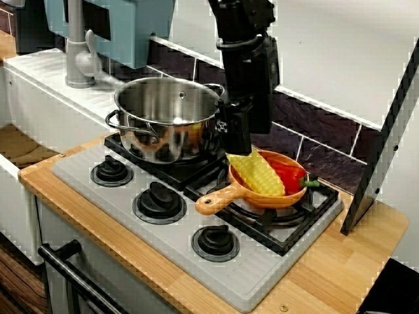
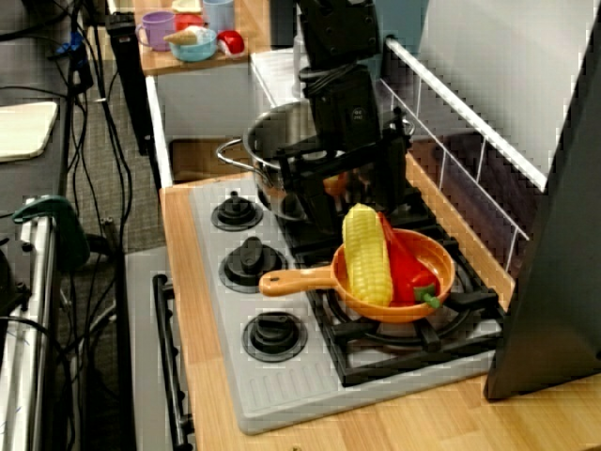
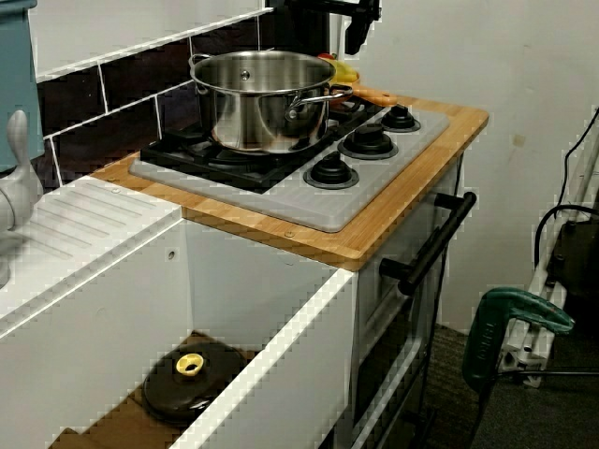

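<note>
Far L, in the sink point(image 3: 281, 374), a dark lid point(image 3: 192, 379) w/ a yellow knob lies flat, seen only in the low view from the sink side; prob parked there, as the pot has none on. Next comes the grey tap point(image 1: 80, 59) at the back. Then the steel pot point(image 1: 167, 118), upright and open on the back-L grate, handles out to the sides. In front of it, three black knobs point(image 1: 159, 201) run in a row along the front of the grey hob point(image 1: 78, 167). Mid-frame in the front view the gripper point(image 1: 237, 149) hangs down at a slight tilt btw pot and pan, tips at the pot-side end of the corn point(image 1: 257, 173); touching or just above, can't tell. In the view from the R end its fingers point(image 2: 299, 188) look spread, one each side of that end, so I read it as released, not clamping anything. The corn lies in the orange pan point(image 1: 265, 198) on the R burner, tilted, one end propped over the rim, prob bc it's too long to sit flat. Just beside it, R, a red pepper point(image 1: 288, 175) w/ green stem fills the rest of the pan. The pan handle points to the front, toward the knobs. Far R a dark board point(image 1: 383, 144) leans up from the wood counter point(image 1: 366, 242).
</note>
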You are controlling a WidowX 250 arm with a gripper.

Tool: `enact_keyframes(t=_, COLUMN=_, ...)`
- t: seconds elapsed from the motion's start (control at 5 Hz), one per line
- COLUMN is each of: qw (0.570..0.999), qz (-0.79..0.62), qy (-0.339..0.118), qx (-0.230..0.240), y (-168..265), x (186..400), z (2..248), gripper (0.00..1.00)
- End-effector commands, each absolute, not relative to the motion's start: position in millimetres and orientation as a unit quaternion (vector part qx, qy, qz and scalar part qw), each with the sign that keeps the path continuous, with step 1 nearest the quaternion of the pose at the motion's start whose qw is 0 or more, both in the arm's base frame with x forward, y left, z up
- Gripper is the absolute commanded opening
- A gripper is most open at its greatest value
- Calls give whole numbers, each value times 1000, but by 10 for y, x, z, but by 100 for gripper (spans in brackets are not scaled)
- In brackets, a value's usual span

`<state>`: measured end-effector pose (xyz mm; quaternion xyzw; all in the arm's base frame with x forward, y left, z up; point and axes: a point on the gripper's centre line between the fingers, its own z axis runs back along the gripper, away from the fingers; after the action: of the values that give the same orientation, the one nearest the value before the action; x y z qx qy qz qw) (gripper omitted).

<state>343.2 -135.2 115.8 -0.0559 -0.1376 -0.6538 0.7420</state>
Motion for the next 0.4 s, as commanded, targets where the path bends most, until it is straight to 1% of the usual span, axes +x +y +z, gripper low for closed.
enact_keyframes(t=0.0, qw=737, qz=-657, qy=-151, qx=-43, y=-1363, x=3446, z=1303, gripper=100)
enact_keyframes(t=0.2, qw=743, qz=-651, qy=-149, qx=-43, y=-1349, x=3470, z=1271, gripper=100)
